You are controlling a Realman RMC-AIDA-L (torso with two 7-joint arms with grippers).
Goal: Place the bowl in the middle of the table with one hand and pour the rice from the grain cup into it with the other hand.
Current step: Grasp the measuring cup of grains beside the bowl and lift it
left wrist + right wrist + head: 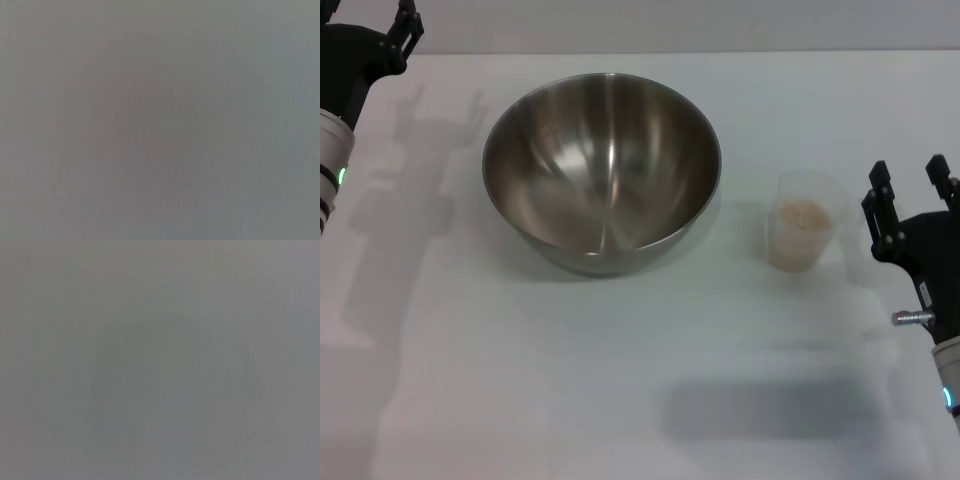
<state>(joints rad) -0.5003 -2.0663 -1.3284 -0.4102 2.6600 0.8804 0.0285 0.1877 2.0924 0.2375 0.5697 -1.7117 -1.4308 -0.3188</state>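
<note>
The steel bowl [603,170] stands upright and empty on the white table [620,380], a little left of centre. The clear grain cup [802,232] stands upright to the bowl's right and holds rice [804,214]. My right gripper [910,185] is open and empty, just right of the cup and apart from it. My left gripper [408,22] is at the far left back corner, well away from the bowl, and holds nothing. Both wrist views show only blank grey surface.
The table's back edge [720,52] runs behind the bowl. The arms cast shadows on the table's left side and near its front.
</note>
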